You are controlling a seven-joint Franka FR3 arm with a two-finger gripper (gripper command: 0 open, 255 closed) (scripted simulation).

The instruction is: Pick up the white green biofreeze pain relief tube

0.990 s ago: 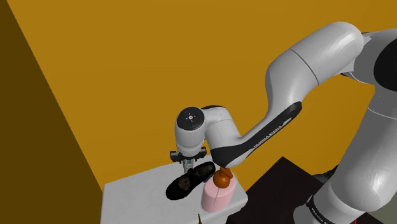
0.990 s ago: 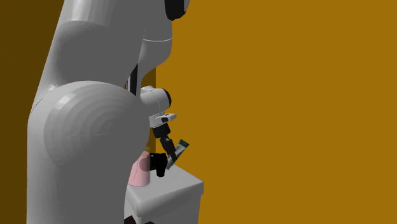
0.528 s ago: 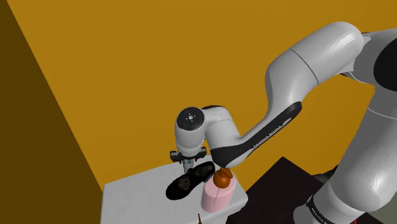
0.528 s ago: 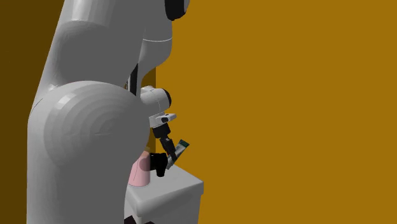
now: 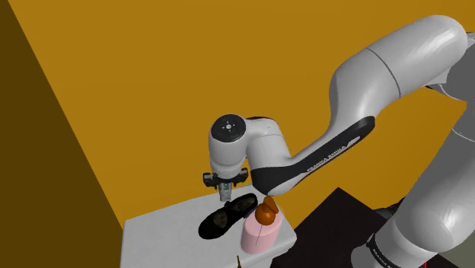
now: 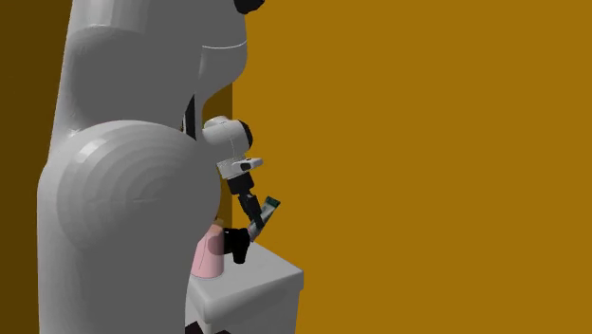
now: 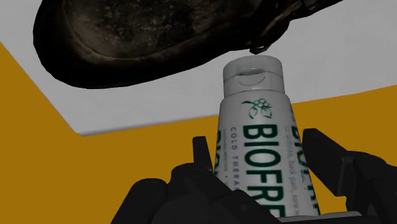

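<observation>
White tube with green BIOFREEZE lettering [image 7: 253,124]: clasped in the claw. Its white flip cap points away from the hand toward the shoe, and its printed side faces the wrist camera.
Claw: the all-black two-finger claw [image 7: 259,151] is closed partway. One finger presses on each side of the tube's body, and the tube fills the gap between them.
Tube's place: in the second exterior view the tube [image 6: 269,209] hangs tilted in the claw [image 6: 254,222]. It is above the worktop and clear of its surface, near the far wall and close over the shoe.
Shoe: a black, scuffed leather-looking shoe [image 5: 227,215] lies on the worktop under the wrist. In the wrist view its dark mottled surface [image 7: 159,38] sits just beyond the tube's cap, and whether the two touch cannot be told.
Bottle: a pink bottle with a rust-orange pump top [image 5: 257,236] stands upright at the worktop's near edge, on the shoulder view's right, just beside the shoe.
Worktop: a pale grey block [image 5: 156,237] with a flat top, set against the far wall.
Walls: an ochre-orange wall [image 5: 152,68] runs behind the worktop. A darker brown wall [image 5: 34,175] meets it on the shoulder view's left.
Arm: the white arm with dark joints [image 5: 380,68] comes in from the shoulder view's right and bends down, with its round wrist housing directly above the shoe.
</observation>
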